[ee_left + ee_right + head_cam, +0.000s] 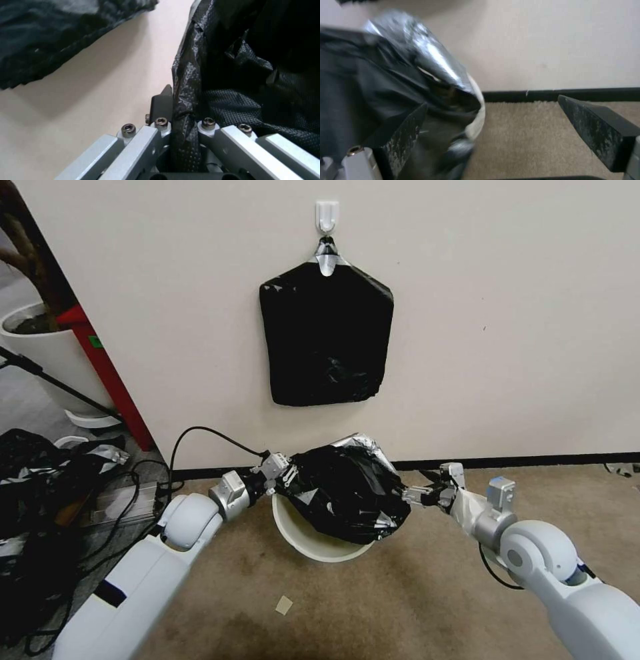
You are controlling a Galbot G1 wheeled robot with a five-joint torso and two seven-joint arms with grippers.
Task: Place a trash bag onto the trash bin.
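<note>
The black crinkly trash bag (350, 493) lies bunched over the mouth of the cream-white trash bin (313, 550), which stands on the carpet by the wall. My left gripper (288, 478) is at the bag's left edge, shut on a fold of the plastic (186, 112) beside its black finger (162, 103). At the bag's right side my right gripper (412, 495) stands open. Its two fingers (596, 132) are wide apart with carpet between them. The bag (380, 82) and a strip of bin rim (477, 120) sit beside its other finger.
A flat black pack of bags (327, 333) hangs from a white wall hook (327, 215) above the bin. A white plant pot (47, 347), a red post, cables and dark clutter (40, 493) fill the left. A paper scrap (284, 605) lies on the carpet.
</note>
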